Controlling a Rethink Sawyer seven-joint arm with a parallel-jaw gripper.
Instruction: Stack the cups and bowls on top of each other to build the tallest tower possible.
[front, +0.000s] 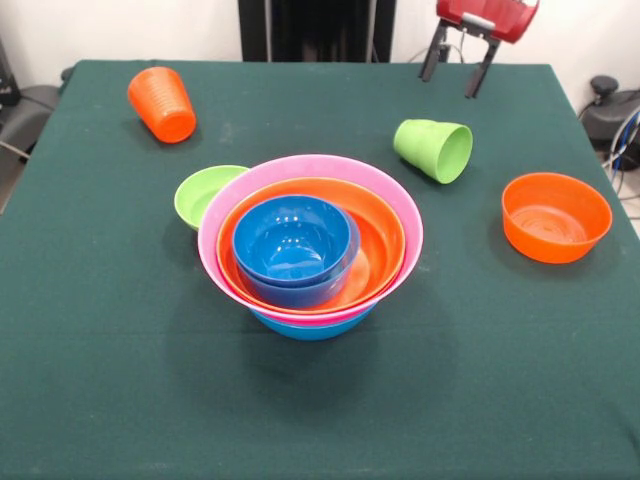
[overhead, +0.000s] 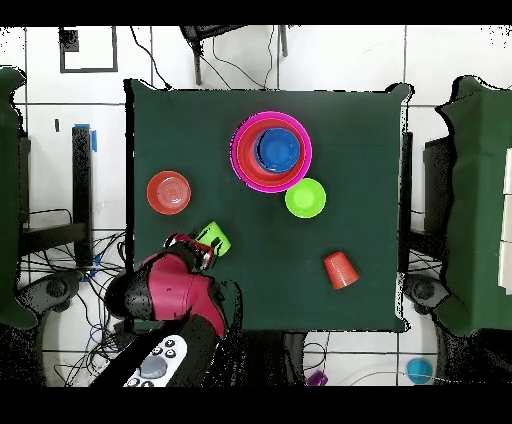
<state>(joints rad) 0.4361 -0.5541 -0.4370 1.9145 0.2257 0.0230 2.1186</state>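
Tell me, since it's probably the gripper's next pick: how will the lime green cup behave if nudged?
The lime green cup lies on its side on the green tablecloth, so a nudge would probably roll it, likely in a curve since it tapers. It looks like glossy thin plastic: probably light, stiff and somewhat slippery. The open gripper hangs just beyond it.

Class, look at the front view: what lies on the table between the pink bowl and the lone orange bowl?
Nothing: in the front view, bare green cloth separates the pink bowl and the orange bowl.
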